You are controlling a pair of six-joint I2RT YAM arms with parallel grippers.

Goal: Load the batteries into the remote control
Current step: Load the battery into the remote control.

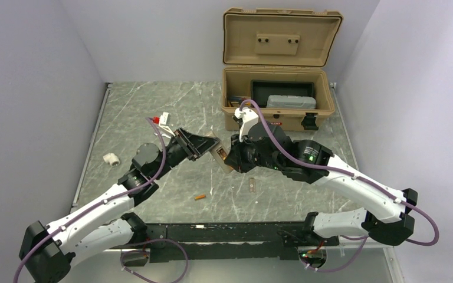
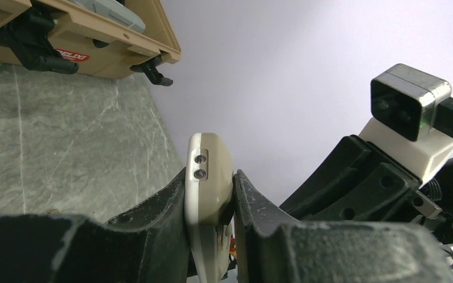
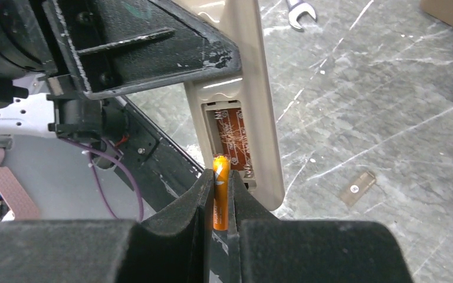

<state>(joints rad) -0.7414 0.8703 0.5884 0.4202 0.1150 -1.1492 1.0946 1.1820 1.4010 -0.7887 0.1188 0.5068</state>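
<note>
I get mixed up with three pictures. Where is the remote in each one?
Top view: remote in the centre, small and tan.
Left wrist view: remote bottom middle, seen edge-on.
Right wrist view: remote upper middle, back showing, battery at its open bay.
Shared landmark: the grey marble table.

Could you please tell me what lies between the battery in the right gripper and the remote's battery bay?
Nothing; the right wrist view shows the battery tip right at the remote control bay, unobstructed.
</note>
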